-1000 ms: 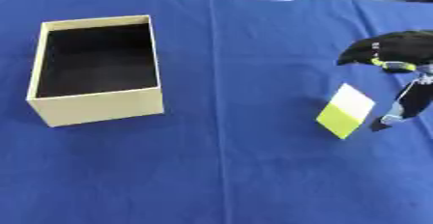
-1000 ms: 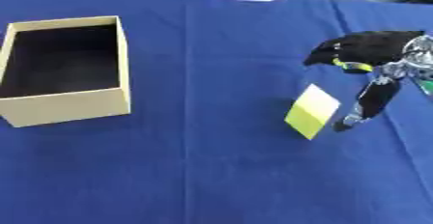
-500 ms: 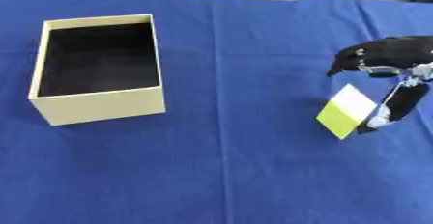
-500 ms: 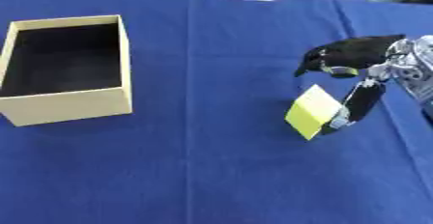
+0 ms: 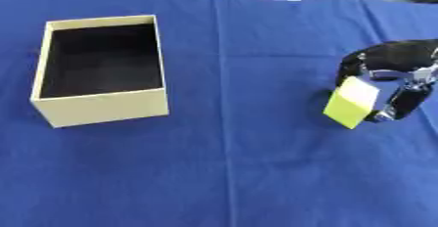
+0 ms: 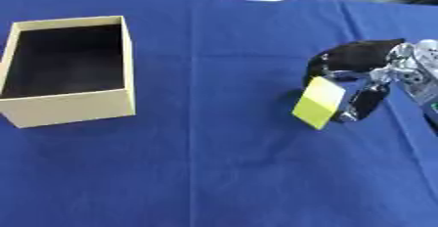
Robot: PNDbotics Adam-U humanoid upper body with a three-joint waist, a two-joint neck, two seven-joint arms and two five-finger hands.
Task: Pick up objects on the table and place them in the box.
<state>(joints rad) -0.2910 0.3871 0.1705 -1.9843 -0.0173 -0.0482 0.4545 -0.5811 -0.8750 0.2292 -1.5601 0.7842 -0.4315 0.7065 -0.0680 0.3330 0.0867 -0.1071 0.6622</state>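
Right hand [image 5: 389, 77] is curling around a yellow-green block [image 5: 351, 102] at right; bare blue tablecloth [image 5: 248, 162] is separating it from the open tan cardboard box [image 5: 102, 108] upper left.

Right hand [image 6: 363, 77] comes in from the right edge, low over the table, black with silver showing at the wrist. Its fingers curve down and around on the upper left side, and the thumb [image 5: 402, 107] drops down on the lower right, so the hand is curled into a clasp around the yellow block [image 6: 319, 102] between them. The palm faces down and to the left. The wrist and a short stretch of forearm run off the right side of the view, silver joints catching the light. Left hand does not show in either eye view.
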